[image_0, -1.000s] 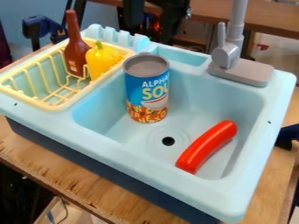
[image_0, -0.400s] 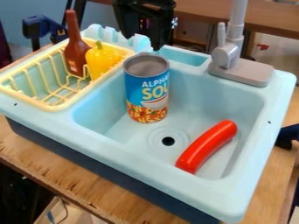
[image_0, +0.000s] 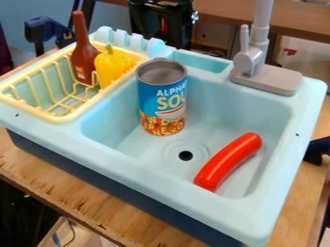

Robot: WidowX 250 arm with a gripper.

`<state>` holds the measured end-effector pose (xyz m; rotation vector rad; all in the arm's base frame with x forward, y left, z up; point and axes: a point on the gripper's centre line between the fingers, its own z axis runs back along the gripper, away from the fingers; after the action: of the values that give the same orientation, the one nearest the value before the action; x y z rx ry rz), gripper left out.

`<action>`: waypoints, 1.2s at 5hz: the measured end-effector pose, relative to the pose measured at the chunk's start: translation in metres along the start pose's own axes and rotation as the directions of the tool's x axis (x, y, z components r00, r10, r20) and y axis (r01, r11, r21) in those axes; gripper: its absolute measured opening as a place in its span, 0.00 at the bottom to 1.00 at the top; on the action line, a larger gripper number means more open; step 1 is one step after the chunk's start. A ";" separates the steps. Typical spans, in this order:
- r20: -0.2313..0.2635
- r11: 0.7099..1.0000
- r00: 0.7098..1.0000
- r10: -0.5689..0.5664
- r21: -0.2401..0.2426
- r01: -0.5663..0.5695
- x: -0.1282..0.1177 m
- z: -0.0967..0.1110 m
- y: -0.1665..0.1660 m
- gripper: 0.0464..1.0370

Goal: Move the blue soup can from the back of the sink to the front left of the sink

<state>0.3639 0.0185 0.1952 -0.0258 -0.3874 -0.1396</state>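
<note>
Beyond the blue cylindrical soup can (image_0: 162, 99), the black robot gripper (image_0: 161, 34) edged back, opening and hold unclear to me, apparently shifting nothing.

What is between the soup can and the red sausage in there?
The camera view shows the drain hole in the bottom of the sink, between the can and the nearer end of the sausage.

Sausage (image_0: 228, 162) plain red; bottle (image_0: 84, 50) brown; pepper (image_0: 111, 66) yellow; sink (image_0: 122, 148) pale blue.
</note>
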 end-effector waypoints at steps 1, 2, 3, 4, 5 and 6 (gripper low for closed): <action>-0.007 1.000 1.000 -0.001 -0.002 0.001 0.000 -0.005 0.001 0.96; 0.000 1.000 1.000 0.002 -0.010 -0.002 0.003 -0.012 0.000 0.96; 0.017 0.999 1.000 0.019 -0.028 -0.019 0.005 -0.022 -0.002 0.96; 0.038 0.999 0.999 0.032 -0.036 -0.030 0.006 -0.028 -0.003 0.96; 0.046 0.997 0.997 0.066 -0.037 -0.064 0.003 -0.034 -0.003 0.96; 0.001 0.997 0.997 0.077 -0.013 -0.077 -0.004 -0.034 -0.001 0.96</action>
<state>0.3729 0.0167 0.1621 -0.0537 -0.3868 -0.0663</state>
